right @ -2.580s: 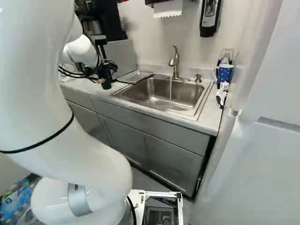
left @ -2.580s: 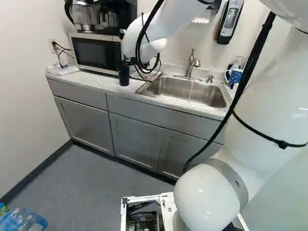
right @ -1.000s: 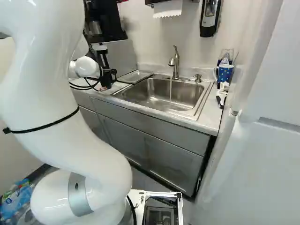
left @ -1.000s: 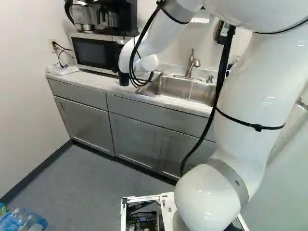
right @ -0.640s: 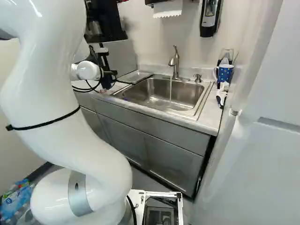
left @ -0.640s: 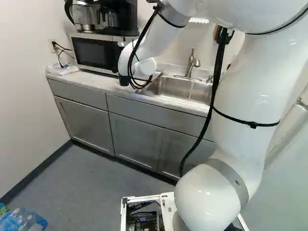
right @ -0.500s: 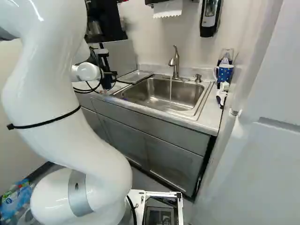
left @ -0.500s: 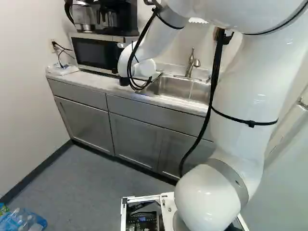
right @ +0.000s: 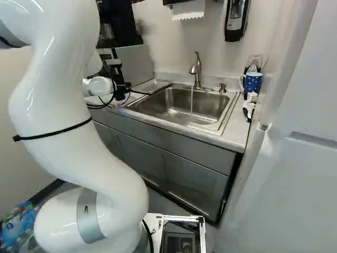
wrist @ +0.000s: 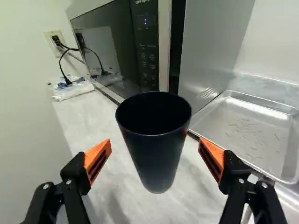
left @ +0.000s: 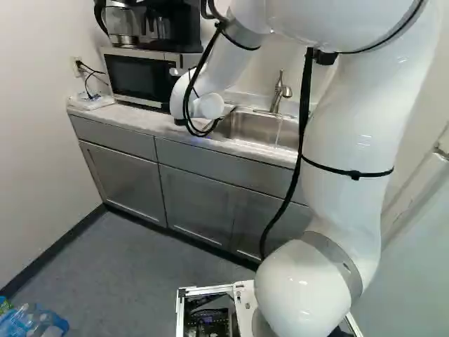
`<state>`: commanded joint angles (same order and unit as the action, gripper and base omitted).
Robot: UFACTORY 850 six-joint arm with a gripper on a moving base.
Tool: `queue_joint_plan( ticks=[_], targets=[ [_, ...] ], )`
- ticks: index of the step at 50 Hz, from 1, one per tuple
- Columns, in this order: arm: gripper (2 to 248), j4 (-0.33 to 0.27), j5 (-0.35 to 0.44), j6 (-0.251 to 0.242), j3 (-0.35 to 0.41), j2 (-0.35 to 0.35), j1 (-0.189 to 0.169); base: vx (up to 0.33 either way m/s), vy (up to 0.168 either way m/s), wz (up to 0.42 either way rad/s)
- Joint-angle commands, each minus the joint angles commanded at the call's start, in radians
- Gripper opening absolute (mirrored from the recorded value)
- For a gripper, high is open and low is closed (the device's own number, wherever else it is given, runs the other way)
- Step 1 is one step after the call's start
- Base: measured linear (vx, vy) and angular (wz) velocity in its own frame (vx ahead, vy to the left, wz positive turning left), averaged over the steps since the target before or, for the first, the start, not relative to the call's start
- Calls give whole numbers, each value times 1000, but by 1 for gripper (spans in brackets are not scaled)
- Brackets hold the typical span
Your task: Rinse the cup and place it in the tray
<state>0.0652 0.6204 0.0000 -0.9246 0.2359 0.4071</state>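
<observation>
1. One dark cup (wrist: 156, 163) stands upright on the pale countertop (wrist: 86, 119) in the wrist view, ahead of the gripper (wrist: 155, 144), whose fingers are spread wide and grip nothing. The tray (wrist: 252, 133) lies to one side without the cup; grasping, rinsing and placing all seem left to do, though whether the cup is rinsed I cannot tell.
2. In the left base view the arm (left: 347, 140) reaches over the counter near the microwave (left: 144, 76), above grey cabinets (left: 203, 196) and floor (left: 133, 260).
3. In the right base view water (right: 191, 103) runs from the faucet (right: 197, 71) into the sink (right: 213, 108), seemingly ready for rinsing; a spotted mug (right: 253, 83) stands beyond.
</observation>
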Motion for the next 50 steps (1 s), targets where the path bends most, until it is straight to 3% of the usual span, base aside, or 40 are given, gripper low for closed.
queue_joint_plan(
  ticks=[50],
  targets=[
    [247,0,235,0,15,72,0,0,0,0]
  ],
)
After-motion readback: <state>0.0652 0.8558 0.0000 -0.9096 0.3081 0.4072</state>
